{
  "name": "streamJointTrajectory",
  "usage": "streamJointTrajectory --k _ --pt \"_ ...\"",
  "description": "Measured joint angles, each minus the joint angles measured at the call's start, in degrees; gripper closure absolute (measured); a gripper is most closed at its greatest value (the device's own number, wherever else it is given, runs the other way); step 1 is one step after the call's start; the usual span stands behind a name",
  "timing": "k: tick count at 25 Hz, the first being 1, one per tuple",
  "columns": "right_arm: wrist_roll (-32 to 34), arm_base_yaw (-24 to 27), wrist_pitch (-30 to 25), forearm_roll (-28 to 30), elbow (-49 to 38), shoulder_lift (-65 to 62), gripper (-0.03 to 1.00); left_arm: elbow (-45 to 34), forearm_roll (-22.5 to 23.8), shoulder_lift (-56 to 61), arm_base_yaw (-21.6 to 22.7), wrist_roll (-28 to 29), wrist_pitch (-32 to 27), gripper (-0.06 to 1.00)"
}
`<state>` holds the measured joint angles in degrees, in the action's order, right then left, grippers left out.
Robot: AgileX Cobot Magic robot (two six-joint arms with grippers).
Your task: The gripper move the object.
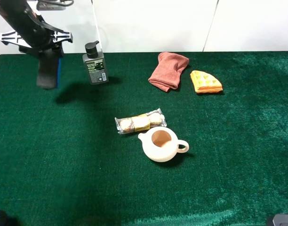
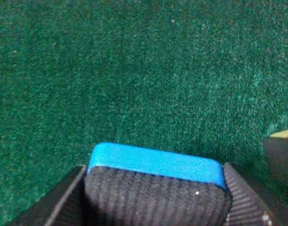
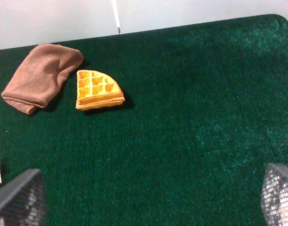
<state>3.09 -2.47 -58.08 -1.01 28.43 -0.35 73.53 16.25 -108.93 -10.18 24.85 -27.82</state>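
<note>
At the far left rear of the green felt-covered table [image 1: 64, 165], the left gripper [image 1: 49, 52] holds the board eraser [image 1: 46, 73] clear of the cloth, its long side hanging roughly upright and its shadow falling on the felt just to the right. The left wrist view shows the ribbed black fingers [image 2: 245, 205] clamped on either end of the eraser's dark grey felt top, the blue base [image 2: 156, 162] along its far side. Just right of the raised eraser stands a dark grey pump bottle [image 1: 95, 63], upright near the table's back edge. Toward the middle lies a clear packet of round biscuits [image 1: 140, 121], and touching or almost touching its near side sits a cream teapot [image 1: 161, 144] without a lid, handle pointing right. Farther back, a folded pink-brown towel [image 1: 168, 70] lies just beside a wedge of golden waffle [image 1: 205, 82] on its right. The right gripper [image 3: 148, 200] hangs over bare felt near the front right corner, its jaws spread wide with nothing between them.
</note>
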Motion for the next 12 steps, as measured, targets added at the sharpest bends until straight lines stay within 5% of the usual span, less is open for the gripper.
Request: streamJointTrajectory --k 12 --pt "0.00 0.00 0.06 0.00 0.00 0.00 0.27 0.00 0.00 -4.83 0.00 1.75 5.03 0.36"
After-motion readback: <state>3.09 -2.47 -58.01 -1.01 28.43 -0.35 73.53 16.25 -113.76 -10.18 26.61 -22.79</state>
